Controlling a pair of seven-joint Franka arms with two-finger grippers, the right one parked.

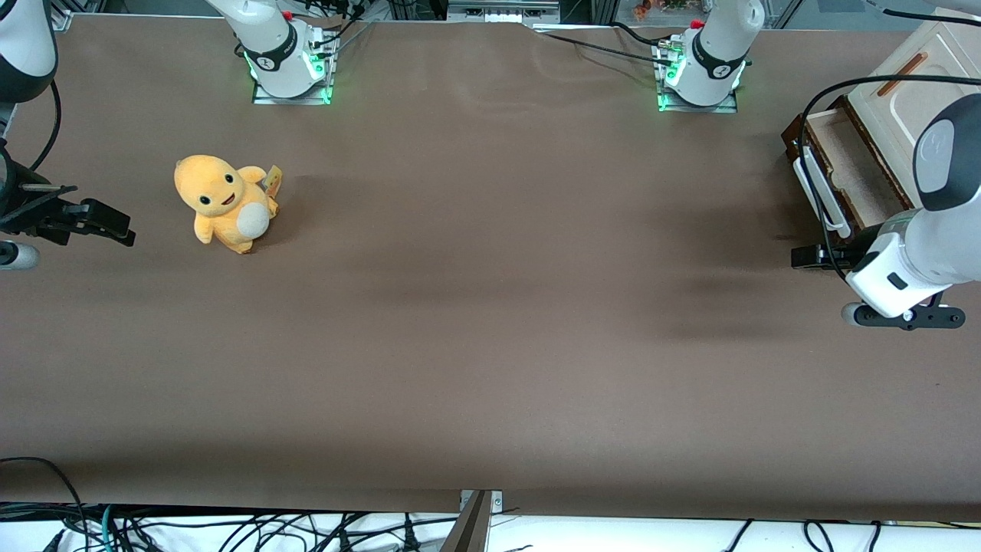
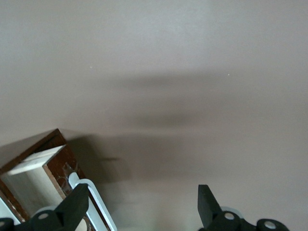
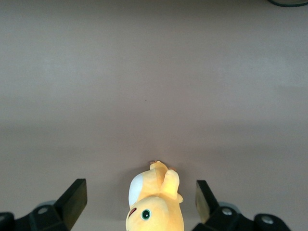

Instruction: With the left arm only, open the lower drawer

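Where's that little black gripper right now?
The gripper is open at the working arm's end of the table, just off the lower drawer's white handle, gripping nothing; the drawer is pulled out.

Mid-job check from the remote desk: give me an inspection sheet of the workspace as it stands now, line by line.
Surface: brown matte table, flat, no spills seen.
Job's things: lower drawer with dark brown wooden front, pulled out, pale beige inside showing; its long white bar handle is free.
Clutter: orange plush toy toward the parked arm's end.
Grippers: small black gripper of the white left arm is open, beside the handle, holding nothing.
Cables: black cable loops from the arm above the drawer; more lie off the table's near edge.
Surroundings: cream cabinet panel with thin orange-brown handle, above the drawer.
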